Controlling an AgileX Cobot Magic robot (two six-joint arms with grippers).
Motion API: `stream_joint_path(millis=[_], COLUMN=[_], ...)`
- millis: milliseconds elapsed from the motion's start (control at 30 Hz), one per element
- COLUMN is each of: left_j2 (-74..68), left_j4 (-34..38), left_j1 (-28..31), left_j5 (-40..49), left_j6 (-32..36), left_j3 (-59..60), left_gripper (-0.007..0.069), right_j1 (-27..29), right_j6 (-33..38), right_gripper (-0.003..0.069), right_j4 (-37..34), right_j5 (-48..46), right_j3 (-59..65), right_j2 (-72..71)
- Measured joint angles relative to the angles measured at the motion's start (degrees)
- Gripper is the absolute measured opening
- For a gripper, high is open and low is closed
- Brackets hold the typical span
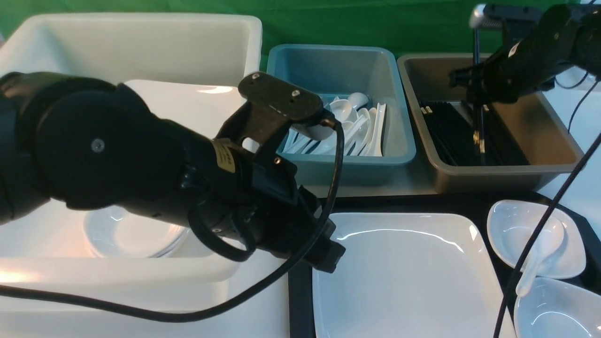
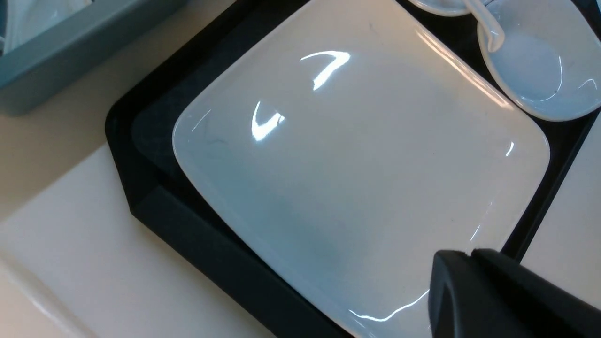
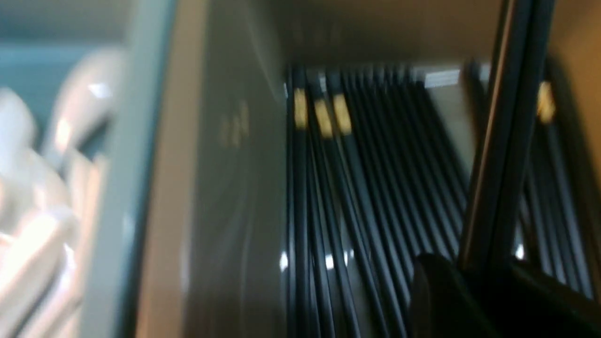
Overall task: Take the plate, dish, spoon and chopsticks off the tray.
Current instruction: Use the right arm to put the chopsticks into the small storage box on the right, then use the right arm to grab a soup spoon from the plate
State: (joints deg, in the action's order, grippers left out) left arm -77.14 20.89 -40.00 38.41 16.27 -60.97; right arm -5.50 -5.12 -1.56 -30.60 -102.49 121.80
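The large white plate [image 1: 404, 277] lies on the black tray [image 1: 300, 300]. At its right are two small white dishes [image 1: 514, 230], with the white spoon [image 1: 540, 253] resting across them. My left gripper [image 1: 328, 256] is shut and empty, just above the plate's near-left part; the left wrist view shows its closed tips [image 2: 469, 256] over the plate [image 2: 352, 164], near the tray rim [image 2: 155, 197]. My right gripper [image 1: 475, 82] is shut on the black chopsticks [image 1: 480, 136], held upright over the brown bin [image 1: 554, 141]. The right wrist view shows the gripper [image 3: 483, 267] and the held chopsticks [image 3: 507, 141].
A deep white bin [image 1: 141, 47] at the left holds a large plate and stacked dishes [image 1: 131, 234]. A blue bin [image 1: 394, 141] in the middle holds several white spoons. The brown bin holds several black chopsticks [image 3: 366, 188]. My left arm hides much of the white bin.
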Motion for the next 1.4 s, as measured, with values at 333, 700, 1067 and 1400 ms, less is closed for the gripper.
stream_joint_path(millis=[333,700,1067,1400], left_j2=[0.00,-0.11,-0.11,-1.54], left_j4=[-0.10,-0.10,-0.20,-0.40], left_j1=[0.00,0.00,0.00,-4.17], left_j5=[0.02,1.36,2.84,-13.28], left_j6=[-0.43,-0.81,0.37,14.46], left_j3=[0.00,-0.04,-0.04,-0.06], left_gripper=[0.0001,0.0003,0.0008,0.0011], right_j1=[0.00,0.06,0.14,0.50], right_j6=[3.83,0.67,-6.44,-8.64], right_gripper=[0.0489,0.0190,0.0494,0.0504], right_j4=[0.06,1.56,1.56,1.56], right_j5=[-22.42,-34.44,-22.84,-22.40], right_j3=[-1.81,19.39,32.66,33.02], right_j2=[-8.56,-28.02,-20.64,-16.71])
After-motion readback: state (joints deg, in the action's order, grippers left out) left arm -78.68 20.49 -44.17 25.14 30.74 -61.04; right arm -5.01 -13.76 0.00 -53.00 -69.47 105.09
